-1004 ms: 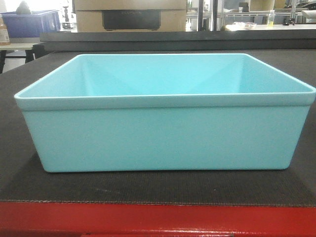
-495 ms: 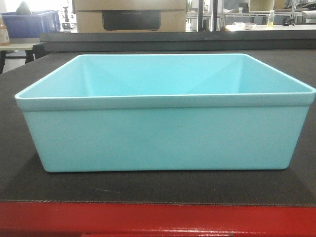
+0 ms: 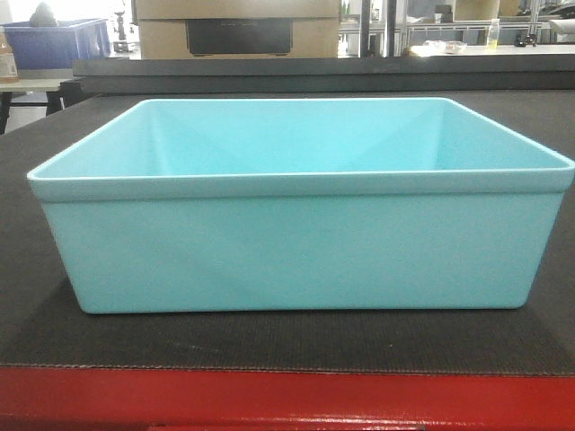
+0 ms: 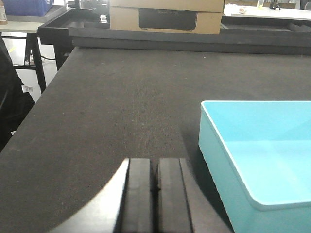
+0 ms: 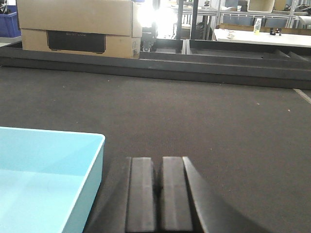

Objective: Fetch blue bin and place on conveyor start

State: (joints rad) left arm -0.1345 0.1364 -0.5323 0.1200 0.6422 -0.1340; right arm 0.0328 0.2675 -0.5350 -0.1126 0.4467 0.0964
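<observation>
My left gripper (image 4: pixel 155 194) shows as two flat black fingers (image 4: pixel 140 194), matte and rectangular, side by side with only a thin dark seam between them. My right gripper (image 5: pixel 157 196) looks the same: twin black slabs, square-cut tips toward twelve o'clock, plain surfaces, no markings, screws or cables visible.

Three low views sharing blue bin (image 3: pixel 296 251)

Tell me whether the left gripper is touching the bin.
Apart. The left wrist view shows the left gripper, shut and empty, with a strip of dark belt between it and the bin wall.
</observation>
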